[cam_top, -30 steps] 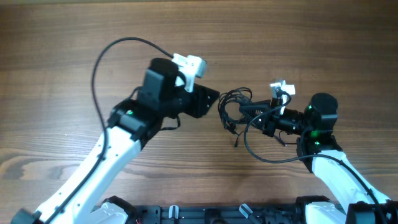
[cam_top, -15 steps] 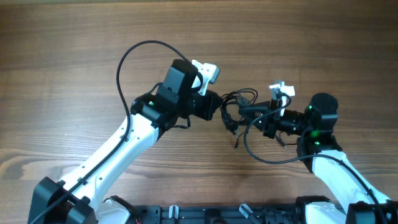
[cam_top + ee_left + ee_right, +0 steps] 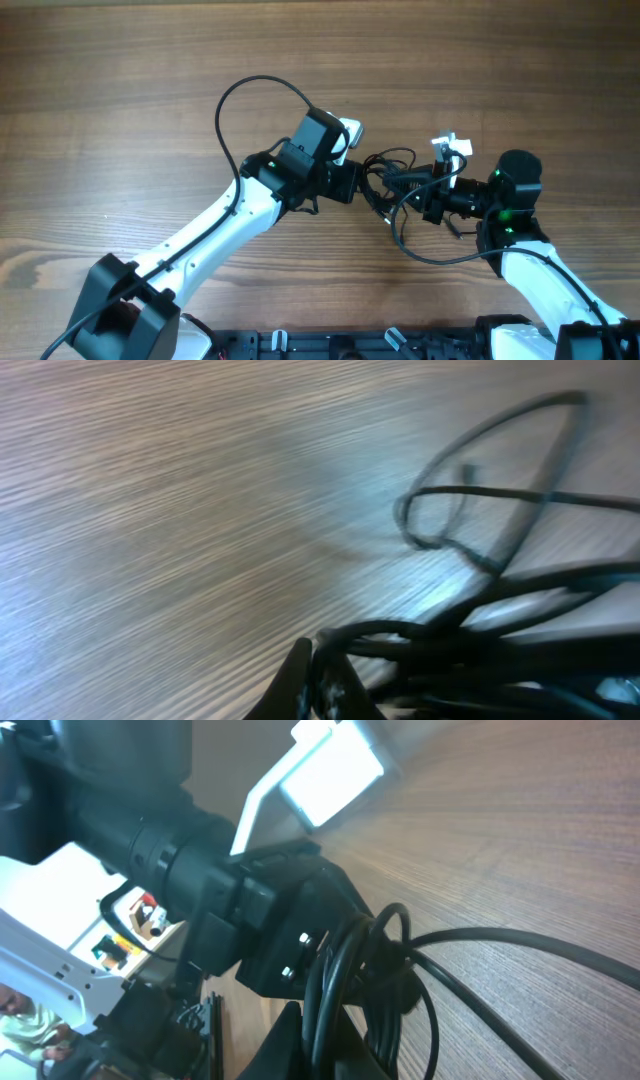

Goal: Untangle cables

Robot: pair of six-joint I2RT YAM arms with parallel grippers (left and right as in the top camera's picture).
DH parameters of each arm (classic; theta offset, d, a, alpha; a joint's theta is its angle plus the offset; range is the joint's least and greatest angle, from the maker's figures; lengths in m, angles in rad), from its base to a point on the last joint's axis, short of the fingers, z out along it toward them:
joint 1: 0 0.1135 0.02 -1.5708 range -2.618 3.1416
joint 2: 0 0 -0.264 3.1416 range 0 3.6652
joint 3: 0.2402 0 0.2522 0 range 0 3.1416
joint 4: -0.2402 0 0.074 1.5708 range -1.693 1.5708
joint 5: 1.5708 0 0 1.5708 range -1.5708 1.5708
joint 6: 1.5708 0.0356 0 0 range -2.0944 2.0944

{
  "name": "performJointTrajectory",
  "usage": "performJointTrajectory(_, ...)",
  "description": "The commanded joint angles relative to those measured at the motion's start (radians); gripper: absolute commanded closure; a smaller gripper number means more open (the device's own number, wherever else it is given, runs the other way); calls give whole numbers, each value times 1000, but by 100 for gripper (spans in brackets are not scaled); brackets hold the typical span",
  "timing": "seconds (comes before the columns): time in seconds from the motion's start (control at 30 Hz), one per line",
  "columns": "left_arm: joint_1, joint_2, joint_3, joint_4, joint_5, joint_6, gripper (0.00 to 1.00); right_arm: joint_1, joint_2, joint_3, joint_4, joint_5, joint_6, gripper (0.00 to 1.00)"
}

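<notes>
Cables (image 3: 385, 172): thin black cords in one knotted, looping bundle (plugs indistinct).
Left gripper (image 3: 360, 183): clenched on bundle's left edge.
Right gripper (image 3: 412, 188): clenched on its right edge.

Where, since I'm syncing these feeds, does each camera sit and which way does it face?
Overhead: above the table, looking straight down; both arms, left hand and right hand at the cables.
Left wrist: on the left arm, looking steeply down at the table and blurred cables; own fingertips at the bottom.
Right wrist: on the right arm, facing the left hand; own fingertips at the bottom.
Shared: all three show the cables.
</notes>
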Motion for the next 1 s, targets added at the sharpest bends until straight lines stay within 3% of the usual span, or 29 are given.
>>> performJointTrajectory(0.0, 27, 24, -2, -58, -361, -209, 96, -3, -3, 4, 18, -36, -13, 87)
performJointTrajectory(0.07, 53, 24, -2, -48, -367, -272, 96, -3, -3, 4, 16, -37, -2, 87)
performJointTrajectory(0.13, 67, 24, -2, -38, -367, -272, 96, -3, -3, 4, 14, -36, -3, 96)
performJointTrajectory(0.3, 100, 24, -2, -31, -359, -347, 96, -3, -3, 4, 14, -36, -3, 96)
performJointTrajectory(0.37, 98, 24, -2, 0, -291, -241, 96, -3, -3, 4, -3, -19, -11, 74)
performJointTrajectory(0.5, 94, 19, -2, 78, -66, -20, 96, 1, -2, 4, -139, 187, -49, 57)
performJointTrajectory(0.63, 94, 2, -2, 87, -10, -18, 96, 47, 26, 4, -84, 244, 18, 48)
performJointTrajectory(0.67, 94, -6, -2, 89, 3, -18, 96, 66, 40, 4, -79, 249, 21, 42)
performJointTrajectory(0.7, 94, -23, -2, 89, 34, 4, 96, 77, 50, 4, -78, 267, 29, 30)
performJointTrajectory(0.8, 94, -90, -2, 89, 68, 58, 96, 88, 87, 4, -80, 391, 424, 13)
performJointTrajectory(0.9, 94, -161, -2, 85, 68, 61, 96, 88, 96, 4, -60, 426, 729, 11)
performJointTrajectory(0.93, 92, -179, -2, 83, 68, 61, 96, 88, 96, 4, -61, 425, 869, 0)
performJointTrajectory(0.97, 89, -187, -2, 81, 68, 61, 96, 88, 96, 4, -61, 425, 957, 0)
